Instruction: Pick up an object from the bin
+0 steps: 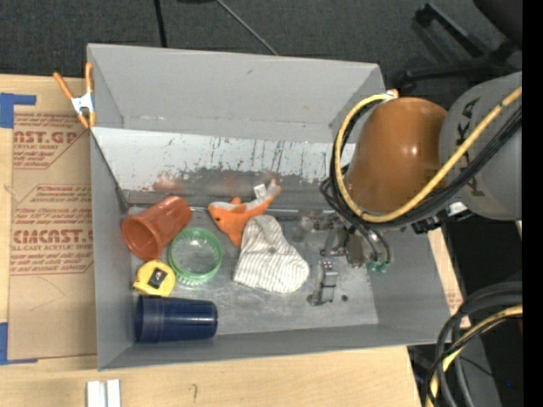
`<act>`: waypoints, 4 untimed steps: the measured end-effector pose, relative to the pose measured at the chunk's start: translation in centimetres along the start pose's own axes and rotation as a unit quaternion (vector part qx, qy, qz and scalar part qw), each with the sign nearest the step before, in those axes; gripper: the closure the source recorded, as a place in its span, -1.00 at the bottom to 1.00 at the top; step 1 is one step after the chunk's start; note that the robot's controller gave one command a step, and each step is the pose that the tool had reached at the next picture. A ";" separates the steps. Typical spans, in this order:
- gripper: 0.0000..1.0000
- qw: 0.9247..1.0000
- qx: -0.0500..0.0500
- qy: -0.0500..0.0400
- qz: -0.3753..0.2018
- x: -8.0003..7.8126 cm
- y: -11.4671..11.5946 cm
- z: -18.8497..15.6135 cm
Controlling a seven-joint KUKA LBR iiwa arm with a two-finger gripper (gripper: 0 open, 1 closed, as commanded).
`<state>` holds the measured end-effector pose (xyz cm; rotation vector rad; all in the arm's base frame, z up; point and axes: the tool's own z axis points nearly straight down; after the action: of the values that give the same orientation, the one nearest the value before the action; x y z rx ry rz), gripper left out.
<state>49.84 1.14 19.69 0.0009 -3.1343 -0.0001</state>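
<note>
The gripper [324, 285] is down low over the bare floor of the grey metal bin [399, 308], right of centre. Whether it's spread or pinched together, I can't tell. Just to its left lies the crumpled white striped cloth [270, 257], nothing gripped. Further left sit a clear green round lid [195, 254] and an orange plastic cup [157, 225] on its side.

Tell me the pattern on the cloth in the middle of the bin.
The cloth is white with thin dark stripes, seen in the camera view.
</note>
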 end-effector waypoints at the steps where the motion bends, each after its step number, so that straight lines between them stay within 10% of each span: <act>1: -1.00 1.000 0.000 -0.004 0.000 -0.2 0.0 -0.4; 3: -1.00 0.999 0.000 -0.001 0.039 -1.7 1.1 10.7; 4: -1.00 0.996 -0.001 -0.005 0.092 -1.8 1.7 7.7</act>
<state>51.60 2.82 11.94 -0.2889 -3.1300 -0.0021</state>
